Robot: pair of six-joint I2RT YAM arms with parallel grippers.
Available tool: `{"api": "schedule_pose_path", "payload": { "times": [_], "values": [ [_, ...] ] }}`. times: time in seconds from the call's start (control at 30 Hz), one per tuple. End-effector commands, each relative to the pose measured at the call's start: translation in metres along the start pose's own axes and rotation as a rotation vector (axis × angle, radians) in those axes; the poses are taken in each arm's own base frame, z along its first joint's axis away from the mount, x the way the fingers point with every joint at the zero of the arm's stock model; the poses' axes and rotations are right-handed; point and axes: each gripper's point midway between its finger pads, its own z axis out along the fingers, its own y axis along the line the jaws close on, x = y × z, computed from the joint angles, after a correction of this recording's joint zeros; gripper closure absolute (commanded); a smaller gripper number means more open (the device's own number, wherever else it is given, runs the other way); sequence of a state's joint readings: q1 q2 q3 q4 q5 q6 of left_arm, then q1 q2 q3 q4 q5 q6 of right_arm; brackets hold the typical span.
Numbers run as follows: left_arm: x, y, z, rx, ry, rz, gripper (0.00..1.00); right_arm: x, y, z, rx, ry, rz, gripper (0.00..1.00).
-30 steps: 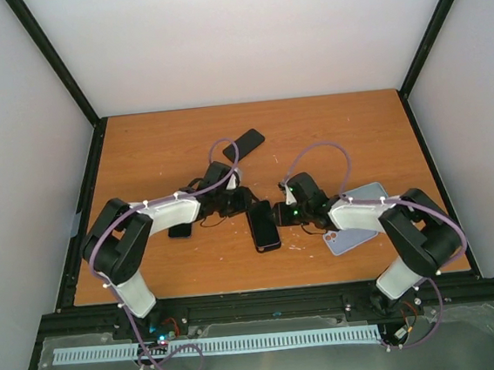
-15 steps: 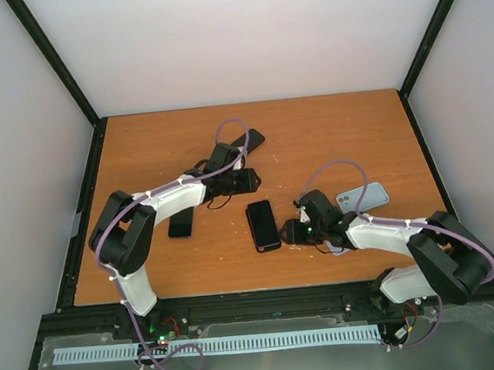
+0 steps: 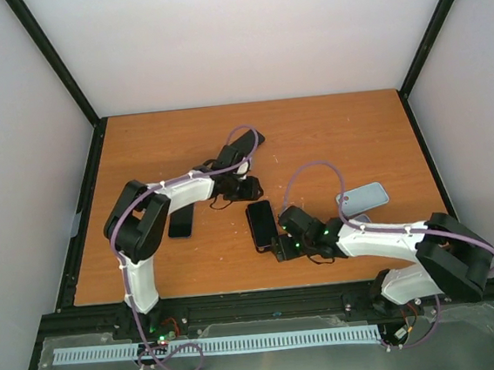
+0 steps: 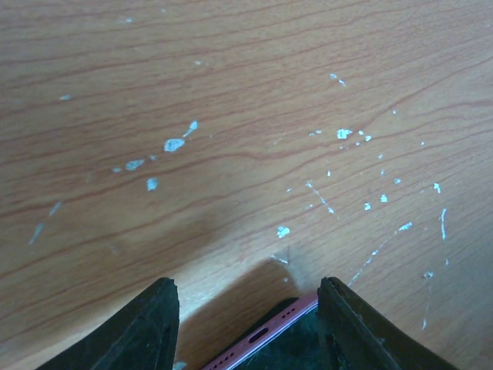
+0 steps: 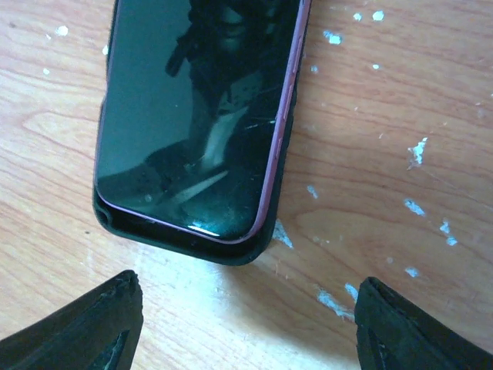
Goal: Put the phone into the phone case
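Observation:
A dark-screened phone with a pink rim [image 3: 262, 225] lies flat in the middle of the table. In the right wrist view the phone [image 5: 192, 116] sits inside a black case whose lip [image 5: 192, 248] shows round its near end. My left gripper [image 3: 247, 189] is open at the phone's far end. The left wrist view shows its fingers [image 4: 146, 327] on either side of the phone's pink port end [image 4: 266, 339]. My right gripper [image 3: 281, 248] is open just off the phone's near end, touching nothing; in its wrist view the right gripper [image 5: 246, 324] is empty.
A black phone-sized slab [image 3: 179, 225] lies in the crook of the left arm. Another black slab [image 3: 252, 137] lies behind the left gripper, partly hidden by cable. A light blue case [image 3: 362, 197] lies at the right. Black frame rails edge the table.
My right gripper has swung from the phone's right side round to its near end. My left gripper stayed by the phone's far end. The phone stayed put.

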State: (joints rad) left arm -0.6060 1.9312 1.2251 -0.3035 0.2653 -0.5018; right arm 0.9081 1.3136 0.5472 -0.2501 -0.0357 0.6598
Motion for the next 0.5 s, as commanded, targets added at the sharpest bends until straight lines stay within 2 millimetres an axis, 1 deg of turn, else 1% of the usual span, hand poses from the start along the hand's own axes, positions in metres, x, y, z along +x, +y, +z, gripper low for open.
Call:
{"api": "schedule_pose_path", "payload": {
  "times": [0.0,0.17,0.33,0.47],
  "values": [
    [-0.010,-0.014,0.002,0.066,0.017,0.033,0.50,-0.002,-0.008,0.001,0.156,-0.014,-0.100,0.26],
    [-0.007,-0.015,0.009,0.078,0.054,0.041,0.49,-0.002,-0.003,0.004,0.225,-0.020,-0.191,0.26],
    [-0.004,-0.013,0.011,0.066,0.072,0.041,0.50,-0.002,0.005,0.009,0.220,-0.026,-0.233,0.25],
    [0.000,-0.013,0.010,0.078,0.087,0.039,0.52,-0.003,0.001,0.013,0.251,-0.027,-0.243,0.26]
  ]
}}
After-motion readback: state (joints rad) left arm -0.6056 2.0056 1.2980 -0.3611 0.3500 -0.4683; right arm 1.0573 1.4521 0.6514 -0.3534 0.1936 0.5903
